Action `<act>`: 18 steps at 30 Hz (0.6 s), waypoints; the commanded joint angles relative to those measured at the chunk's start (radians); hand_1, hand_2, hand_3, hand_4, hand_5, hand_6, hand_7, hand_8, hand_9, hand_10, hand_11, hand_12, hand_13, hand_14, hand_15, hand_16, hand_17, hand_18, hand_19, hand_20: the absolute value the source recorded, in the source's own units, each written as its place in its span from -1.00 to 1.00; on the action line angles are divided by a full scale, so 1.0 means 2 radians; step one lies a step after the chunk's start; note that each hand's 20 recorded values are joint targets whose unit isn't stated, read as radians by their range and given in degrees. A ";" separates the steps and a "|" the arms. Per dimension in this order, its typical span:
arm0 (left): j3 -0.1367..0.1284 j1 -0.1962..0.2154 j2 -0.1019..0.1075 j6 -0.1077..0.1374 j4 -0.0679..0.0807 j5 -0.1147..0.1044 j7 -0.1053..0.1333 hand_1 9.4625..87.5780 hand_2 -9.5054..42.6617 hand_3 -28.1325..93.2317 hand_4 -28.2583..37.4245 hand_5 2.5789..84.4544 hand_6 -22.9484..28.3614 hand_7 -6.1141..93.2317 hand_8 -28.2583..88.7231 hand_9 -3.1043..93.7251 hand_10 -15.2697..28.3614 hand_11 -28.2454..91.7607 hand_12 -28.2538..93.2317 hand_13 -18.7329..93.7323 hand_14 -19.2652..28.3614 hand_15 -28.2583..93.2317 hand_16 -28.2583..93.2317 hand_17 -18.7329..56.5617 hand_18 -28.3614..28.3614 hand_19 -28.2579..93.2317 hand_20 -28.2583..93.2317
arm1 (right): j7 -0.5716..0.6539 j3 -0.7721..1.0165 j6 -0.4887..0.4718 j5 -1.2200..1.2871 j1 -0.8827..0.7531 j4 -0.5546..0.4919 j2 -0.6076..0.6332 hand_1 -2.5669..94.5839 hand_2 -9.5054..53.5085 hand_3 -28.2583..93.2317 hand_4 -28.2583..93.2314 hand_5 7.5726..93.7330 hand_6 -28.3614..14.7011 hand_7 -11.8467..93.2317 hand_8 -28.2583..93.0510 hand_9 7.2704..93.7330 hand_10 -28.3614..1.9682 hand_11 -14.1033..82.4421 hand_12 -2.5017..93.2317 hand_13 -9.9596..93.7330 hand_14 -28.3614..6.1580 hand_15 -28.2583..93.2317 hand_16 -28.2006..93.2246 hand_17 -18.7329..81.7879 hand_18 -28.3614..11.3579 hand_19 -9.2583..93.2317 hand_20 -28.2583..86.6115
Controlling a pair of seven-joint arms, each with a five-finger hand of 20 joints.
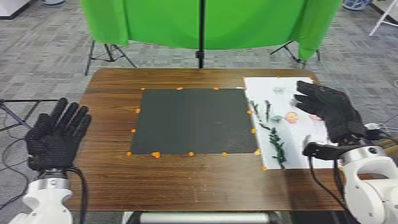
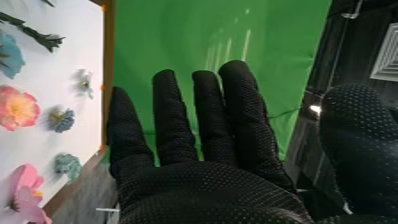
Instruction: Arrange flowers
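Taking the dark mat [image 1: 191, 120] as our clock face, our nearest worry is the black cable [image 1: 312, 169] at four o'clock: it loops below the wrist and could drag over the white sheet [image 1: 293, 85] if we swing inward low. Also at four, the leafy stem [image 1: 276, 145] lies flat and thin, so our fingertips could meet the paper first and push it along. At three, the peach flower [image 1: 291, 117] and the pink flower [image 2: 32, 206] lie loose near our right hand [image 1: 327, 102], which hangs over the sheet's outer side with fingers extended and thumb apart, holding nothing; coming down carelessly, we could crush petals. The dark stems [image 1: 267, 109] lie close together there, and we might catch two at once.

Around us, the table [image 1: 178, 187] spreads below, and our left hand [image 1: 55, 137] is at nine, fingers straight, out of the way. Orange tape [image 1: 156, 155] dots the mat's border. Beyond, at twelve, a pole [image 1: 201, 54] and green cloth [image 1: 151, 25] stand past the table, hardly in our way
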 commanded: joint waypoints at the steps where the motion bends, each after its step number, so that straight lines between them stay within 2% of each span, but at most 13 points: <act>1: 0.003 0.010 -0.002 -0.009 -0.002 -0.004 0.004 -0.52 -0.06 0.75 -1.00 0.11 0.21 -0.76 -0.66 -0.05 0.38 -0.27 -0.40 -0.09 0.43 -0.11 -0.64 -0.68 0.46 0.01 -0.38 | -0.003 0.005 -0.006 -0.004 -0.006 -0.001 -0.004 -0.66 -0.47 0.85 -0.97 0.01 0.15 -0.60 -0.72 -0.15 0.14 -0.61 -0.78 -0.11 -0.17 -0.33 -0.39 -0.35 -0.46 -0.37 -0.26; 7: 0.004 0.014 -0.005 -0.006 -0.003 -0.008 0.002 -0.51 -0.07 0.75 -1.00 0.11 0.21 -0.76 -0.66 -0.05 0.38 -0.27 -0.39 -0.08 0.43 -0.11 -0.64 -0.68 0.46 0.01 -0.38 | 0.008 0.009 -0.009 -0.015 -0.008 -0.006 -0.003 -0.65 -0.55 0.85 -0.96 0.00 0.15 -0.60 -0.72 -0.16 0.12 -0.61 -0.78 -0.11 -0.19 -0.33 -0.38 -0.35 -0.47 -0.37 -0.26; 9: 0.005 0.016 -0.005 -0.006 -0.004 -0.008 0.003 -0.51 -0.07 0.75 -1.00 0.11 0.21 -0.76 -0.66 -0.05 0.38 -0.27 -0.39 -0.08 0.43 -0.11 -0.64 -0.68 0.45 0.01 -0.37 | 0.029 0.014 -0.011 -0.073 -0.010 -0.014 0.000 -0.64 -0.60 0.85 -0.96 -0.02 0.08 -0.61 -0.72 -0.17 0.01 -0.61 -0.78 -0.12 -0.22 -0.33 -0.37 -0.36 -0.48 -0.36 -0.25; 12: 0.004 0.019 -0.006 -0.004 -0.005 -0.009 0.003 -0.51 -0.07 0.75 -1.00 0.11 0.21 -0.75 -0.66 -0.05 0.38 -0.27 -0.39 -0.08 0.43 -0.11 -0.64 -0.68 0.45 0.01 -0.37 | 0.056 0.011 -0.011 -0.208 -0.013 -0.026 0.009 -0.58 -0.83 0.82 -0.97 -0.05 -0.09 -0.64 -0.71 -0.09 -0.27 -0.56 -0.71 -0.06 -0.27 -0.30 -0.28 -0.34 -0.52 -0.13 -0.18; 14: 0.003 0.024 -0.007 -0.002 -0.007 -0.011 0.005 -0.51 -0.07 0.75 -1.00 0.11 0.22 -0.75 -0.66 -0.04 0.39 -0.26 -0.39 -0.08 0.42 -0.11 -0.64 -0.68 0.45 0.01 -0.37 | 0.078 0.011 -0.011 -0.242 -0.015 -0.035 0.013 -0.51 -0.97 0.81 -0.99 -0.06 -0.15 -0.64 -0.71 0.04 -0.37 -0.44 -0.64 0.04 -0.23 -0.13 -0.25 -0.33 -0.54 0.07 -0.19; 17: 0.002 0.026 -0.007 0.000 -0.008 -0.011 0.005 -0.51 -0.07 0.75 -1.00 0.12 0.22 -0.75 -0.66 -0.04 0.39 -0.26 -0.39 -0.08 0.42 -0.10 -0.64 -0.68 0.45 0.01 -0.37 | 0.098 0.020 -0.044 -0.315 -0.020 -0.046 0.011 -0.48 -1.00 0.75 -1.00 -0.03 -0.22 -0.64 -0.70 0.07 -0.39 0.06 -0.48 0.08 -0.25 0.34 -0.26 -0.29 -0.60 0.36 -0.13; 18: 0.002 0.025 -0.008 0.000 -0.008 -0.010 0.006 -0.51 -0.07 0.75 -1.00 0.12 0.22 -0.75 -0.66 -0.04 0.39 -0.26 -0.39 -0.08 0.42 -0.10 -0.64 -0.68 0.46 0.01 -0.37 | 0.097 0.020 -0.048 -0.342 -0.023 -0.048 0.012 -0.48 -1.00 0.74 -1.00 -0.02 -0.23 -0.64 -0.70 0.05 -0.39 0.16 -0.46 0.07 -0.27 0.41 -0.25 -0.28 -0.61 0.40 -0.13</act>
